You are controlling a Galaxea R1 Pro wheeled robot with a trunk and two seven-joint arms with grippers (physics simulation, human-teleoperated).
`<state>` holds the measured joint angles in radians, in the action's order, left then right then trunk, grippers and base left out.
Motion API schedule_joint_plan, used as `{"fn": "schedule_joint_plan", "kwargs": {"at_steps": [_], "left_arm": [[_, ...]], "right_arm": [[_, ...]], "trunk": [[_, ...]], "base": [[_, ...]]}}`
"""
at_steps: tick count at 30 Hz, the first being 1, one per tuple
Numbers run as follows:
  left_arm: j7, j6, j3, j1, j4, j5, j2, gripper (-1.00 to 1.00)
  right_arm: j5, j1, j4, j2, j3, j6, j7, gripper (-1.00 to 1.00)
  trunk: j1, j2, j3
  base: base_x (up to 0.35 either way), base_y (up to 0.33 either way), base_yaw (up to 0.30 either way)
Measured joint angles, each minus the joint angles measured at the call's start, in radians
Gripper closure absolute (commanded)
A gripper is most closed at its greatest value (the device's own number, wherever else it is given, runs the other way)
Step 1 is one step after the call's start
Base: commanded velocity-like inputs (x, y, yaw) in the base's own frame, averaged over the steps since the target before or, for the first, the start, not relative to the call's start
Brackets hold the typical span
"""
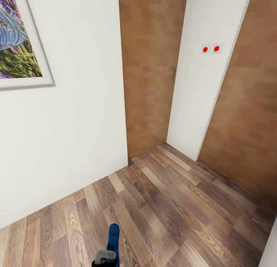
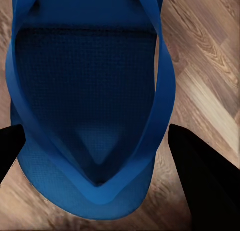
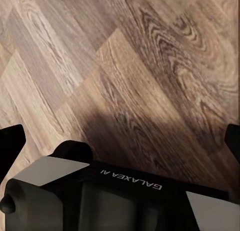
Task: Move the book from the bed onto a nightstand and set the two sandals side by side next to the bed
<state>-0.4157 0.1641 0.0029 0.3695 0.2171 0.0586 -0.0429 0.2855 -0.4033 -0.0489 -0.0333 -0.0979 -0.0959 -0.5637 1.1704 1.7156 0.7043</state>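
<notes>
At the bottom of my head view, my left end effector (image 1: 104, 258) pinches a bright blue flat flip-flop sandal (image 2: 90, 91) above the wood-plank floor (image 1: 173, 205). My right end effector (image 3: 120, 136) hangs spread over bare planks, and ahead of me is a white wall (image 1: 77, 116) with brown wooden doors (image 1: 150, 66).

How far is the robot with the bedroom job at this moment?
Nothing looks finished yet. In hand: the left gripper carries one blue sandal above the wood floor, with white walls and a brown door ahead. Left to do: set this sandal by the bed, add the second, move the book.
</notes>
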Motion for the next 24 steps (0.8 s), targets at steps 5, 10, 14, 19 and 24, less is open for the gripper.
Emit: {"fn": "schedule_joint_plan", "kwargs": {"at_steps": [5,10,14,19,24], "left_arm": [[0.0,0.0,0.0,0.0,0.0,0.0,0.0,1.0],[0.0,0.0,0.0,0.0,0.0,0.0,0.0,1.0],[0.0,0.0,0.0,0.0,0.0,0.0,0.0,1.0],[0.0,0.0,0.0,0.0,0.0,0.0,0.0,1.0],[0.0,0.0,0.0,0.0,0.0,0.0,0.0,1.0]], "right_arm": [[0.0,0.0,0.0,0.0,0.0,0.0,0.0,-1.0],[0.0,0.0,0.0,0.0,0.0,0.0,0.0,-1.0],[0.0,0.0,0.0,0.0,0.0,0.0,0.001,-1.0],[0.0,0.0,0.0,0.0,0.0,0.0,0.001,-1.0],[0.0,0.0,0.0,-0.001,0.0,0.0,0.002,-1.0]], "trunk": [[0.0,0.0,0.0],[0.0,0.0,0.0],[0.0,0.0,0.0],[0.0,0.0,0.0],[0.0,0.0,0.0]], "base": [[0.239,-0.006,0.0],[0.251,-0.001,0.0],[0.253,0.0,0.0],[0.253,0.0,0.0],[0.253,0.0,0.0]]}}
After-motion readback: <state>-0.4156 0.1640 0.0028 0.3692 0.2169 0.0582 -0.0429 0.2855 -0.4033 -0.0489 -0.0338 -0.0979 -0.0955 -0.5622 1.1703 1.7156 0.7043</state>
